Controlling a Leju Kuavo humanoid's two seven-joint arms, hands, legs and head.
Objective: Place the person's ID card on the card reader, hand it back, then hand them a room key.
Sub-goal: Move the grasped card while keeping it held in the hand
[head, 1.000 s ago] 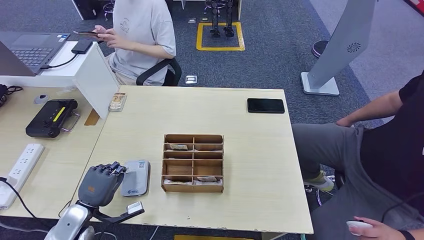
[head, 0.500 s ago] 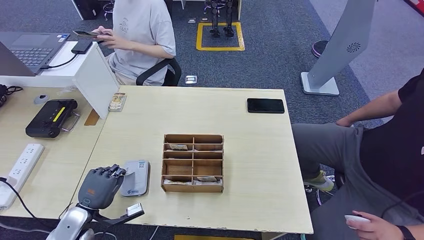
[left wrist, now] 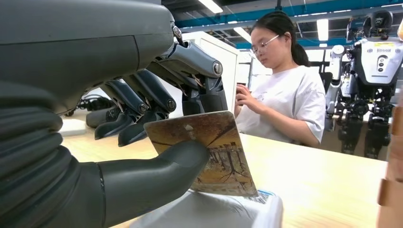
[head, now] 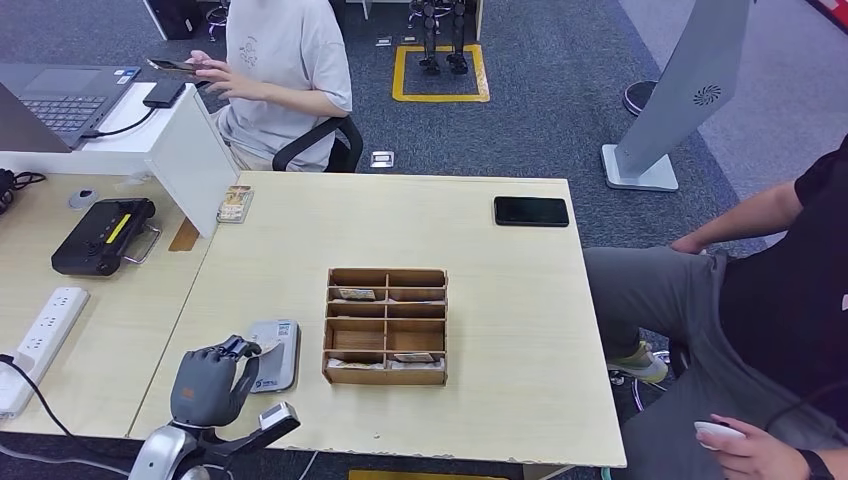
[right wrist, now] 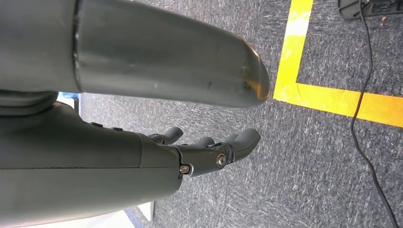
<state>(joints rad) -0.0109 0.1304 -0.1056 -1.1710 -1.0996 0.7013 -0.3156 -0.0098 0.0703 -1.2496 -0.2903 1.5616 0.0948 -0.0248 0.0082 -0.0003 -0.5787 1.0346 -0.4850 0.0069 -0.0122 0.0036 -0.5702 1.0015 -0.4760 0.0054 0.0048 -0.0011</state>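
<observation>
Over one card reader (head: 272, 355), left hand (head: 208, 385) pinches, seemingly, one ID card (left wrist: 209, 152).

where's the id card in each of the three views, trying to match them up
Head view: the ID card is a small sliver low on the left, at the left robot hand, over the grey card reader.
Left wrist view: centre, pinched under the thumb, just above the reader.
Right wrist view: not in it; the right robot hand hangs over carpet.
Shared landmark: the card reader.

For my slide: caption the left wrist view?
Left hand pinches a picture card just above the grey card reader.
</observation>
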